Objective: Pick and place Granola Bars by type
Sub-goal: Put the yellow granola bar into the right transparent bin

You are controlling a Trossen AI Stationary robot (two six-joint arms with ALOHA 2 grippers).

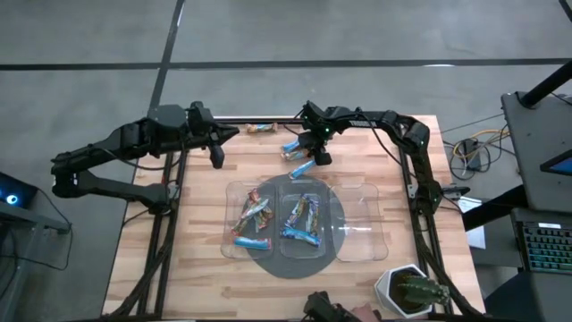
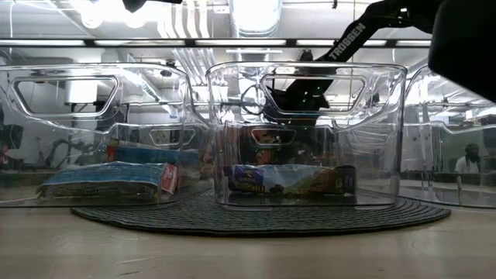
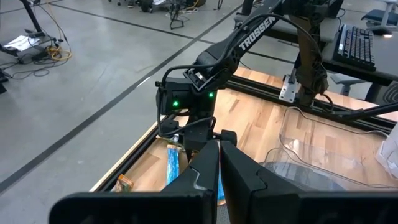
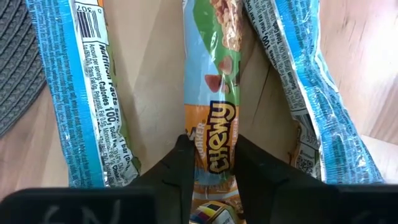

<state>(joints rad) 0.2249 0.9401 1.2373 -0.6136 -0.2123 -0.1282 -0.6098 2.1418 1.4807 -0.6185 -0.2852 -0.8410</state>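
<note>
Fingers [image 4: 211,163] straddle Chewy bar [image 4: 210,74] between blue-wrapped bars [image 4: 81,87].

Grey concrete floor [image 1: 268,31] fills upper frame, dark seam lines crossing. Light wood tabletop [image 1: 201,277] centre. Keyboard [image 1: 545,246] lower right, cables [image 1: 474,148] on floor right. Potted plant [image 1: 413,291] bottom edge. Ceiling lights [image 2: 256,12] top of low view.

Granola bars [image 1: 253,217], mostly blue foil with some red, piled in the left clear tray; a second pile [image 1: 300,220] in the middle tray. Three loose bars on the surface: two blue-edged [image 4: 87,93] [image 4: 305,81], one orange "Chewy" bar [image 4: 214,93] between them. Another bar [image 1: 260,129] lies at the far edge.
</note>
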